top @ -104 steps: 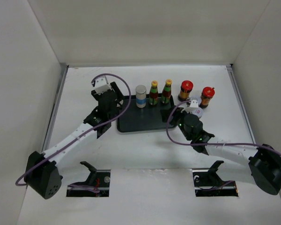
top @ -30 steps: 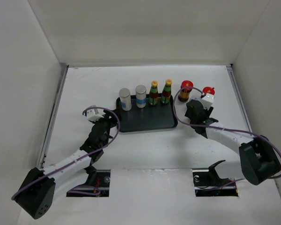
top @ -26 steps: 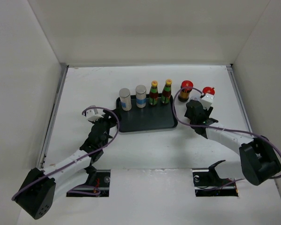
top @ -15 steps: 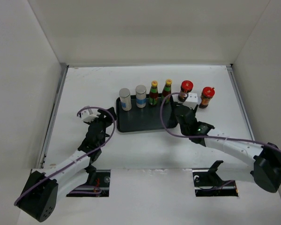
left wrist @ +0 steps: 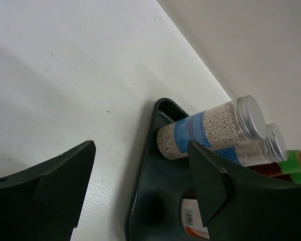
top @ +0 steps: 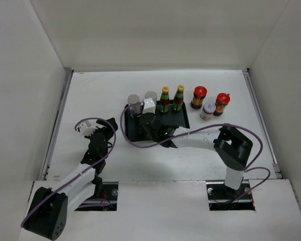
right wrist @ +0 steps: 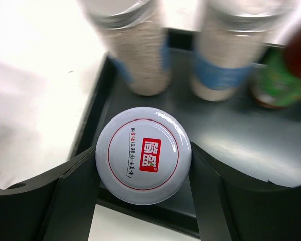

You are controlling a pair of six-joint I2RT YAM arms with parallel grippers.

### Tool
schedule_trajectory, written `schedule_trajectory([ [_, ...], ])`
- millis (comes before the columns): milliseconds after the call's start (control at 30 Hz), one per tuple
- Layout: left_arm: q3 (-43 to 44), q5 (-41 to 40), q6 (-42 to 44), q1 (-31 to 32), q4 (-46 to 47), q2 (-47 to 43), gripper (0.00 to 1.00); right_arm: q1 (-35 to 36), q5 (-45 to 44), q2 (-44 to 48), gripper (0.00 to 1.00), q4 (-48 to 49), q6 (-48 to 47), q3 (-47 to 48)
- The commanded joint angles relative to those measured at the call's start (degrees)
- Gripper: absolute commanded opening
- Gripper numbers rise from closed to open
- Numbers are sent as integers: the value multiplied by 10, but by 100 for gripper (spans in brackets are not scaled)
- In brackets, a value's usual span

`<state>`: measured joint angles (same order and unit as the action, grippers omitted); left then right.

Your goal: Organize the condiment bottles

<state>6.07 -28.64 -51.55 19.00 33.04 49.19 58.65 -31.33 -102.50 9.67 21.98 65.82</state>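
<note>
Top cam only. My right arm [top: 200,136] runs left across the black tray [top: 179,119]. Its wrist sits over the tray's left half, just in front of the two silver-topped cylinders [top: 134,101]. The white wrist camera block [top: 149,105] partly covers the right-hand cylinder, and the fingers are hidden under the wrist. Two yellow-capped bottles [top: 164,99] stand upright side by side along the tray's far edge. On the table right of the tray are two red-capped bottles [top: 199,97], with a white-lidded jar [top: 207,111] between them, slightly nearer me. My left gripper [top: 109,124] is left of the tray, apart from it, nothing in it.
</note>
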Motion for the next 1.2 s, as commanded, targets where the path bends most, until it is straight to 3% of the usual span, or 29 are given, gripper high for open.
schedule_trajectory([
  [0, -1, 19, -19, -4, 17, -4, 73, 14, 10, -29, 53, 80, -23, 69],
  [333, -2, 17, -18, -5, 17, -9, 74, 28, 9, -88, 67, 76, -23, 98],
  [500, -1, 18, -15, -5, 15, -12, 74, 28, 7, -49, 94, 83, -26, 79],
  [600, -2, 18, -15, -6, 15, -13, 74, 28, 14, 0, 100, 88, -32, 56],
  [700, 0, 17, -13, -2, 16, -11, 74, 21, 6, 72, 100, 99, -41, -1],
  [767, 0, 20, -13, -4, 15, -9, 74, -6, -7, 124, 93, 112, -45, -57],
  [833, 1, 19, -12, -1, 15, -11, 72, -46, -33, 170, 71, 108, -41, -110],
  [867, 1, 17, -9, 1, 16, -12, 71, -81, -58, 206, 52, 103, -30, -149],
  [933, 2, 17, -7, 1, 15, -11, 70, -131, -86, 254, 39, 83, -8, -196],
  [967, 1, 19, -10, 0, 16, -11, 70, -162, -97, 277, 37, 63, 2, -214],
  [1033, 1, 20, -10, 1, 18, -10, 70, -216, -109, 309, 40, 19, 24, -238],
  [1067, 2, 17, -10, 2, 19, -9, 70, -242, -109, 317, 46, 0, 35, -246],
  [1167, 1, 20, -11, -1, 19, -6, 70, -305, -97, 309, 75, -18, 42, -260],
])
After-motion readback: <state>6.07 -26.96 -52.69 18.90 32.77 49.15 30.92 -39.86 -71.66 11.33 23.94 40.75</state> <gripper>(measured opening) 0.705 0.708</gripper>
